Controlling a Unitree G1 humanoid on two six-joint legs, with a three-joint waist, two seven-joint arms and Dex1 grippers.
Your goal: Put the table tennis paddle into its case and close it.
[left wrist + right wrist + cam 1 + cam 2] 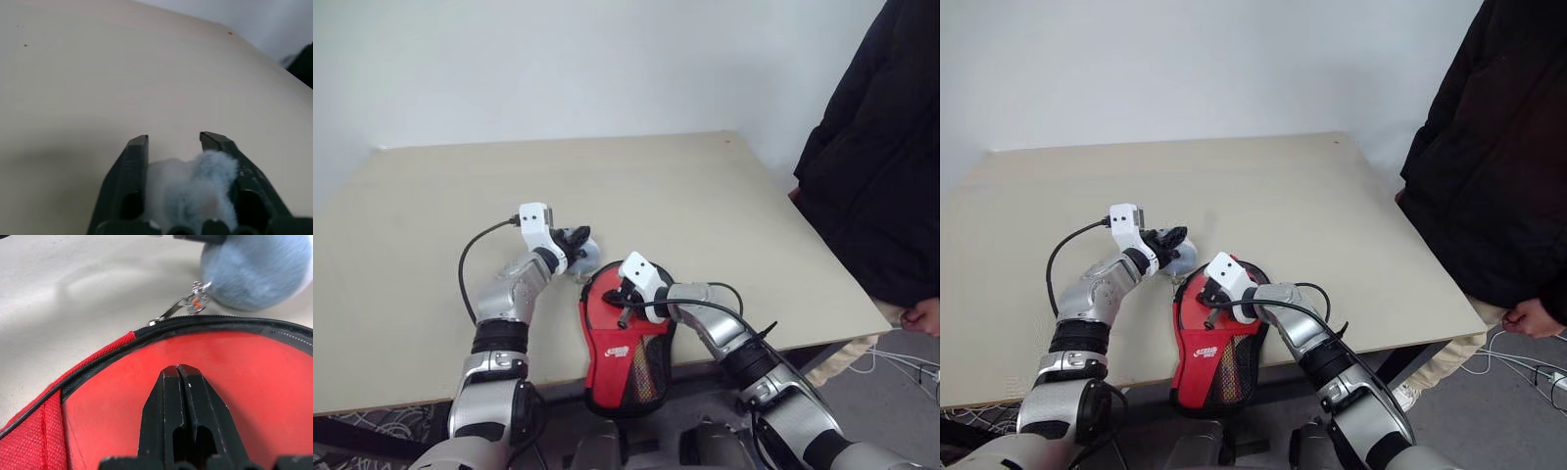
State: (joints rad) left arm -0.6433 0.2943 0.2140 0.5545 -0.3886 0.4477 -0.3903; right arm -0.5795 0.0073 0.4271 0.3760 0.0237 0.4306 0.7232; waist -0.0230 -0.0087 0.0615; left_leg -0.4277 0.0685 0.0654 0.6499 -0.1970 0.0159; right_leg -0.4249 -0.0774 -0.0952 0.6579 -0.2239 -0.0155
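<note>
The case [625, 345] lies at the worktop's [705, 206] near edge, overhanging it, with the right tool [178, 374] pressed together, empty, on its red panel. At the case's eleven o'clock, the left tool [173, 142] grips a pale blue-grey soft lump [195, 188].

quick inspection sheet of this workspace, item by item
surface: beige table, bare beyond the arms
job's things: case lies at the near edge, red panel up, overhanging it; zip pull at its rim; paddle cannot be told apart inside
clutter: blue-grey soft lump attached to the zip pull
grippers: left gripper closed on the lump; right gripper shut, pressing on the case
cables: black cable loops along the left wrist; another along the right forearm
surroundings: white wall; person in a black coat at the table's right
</note>
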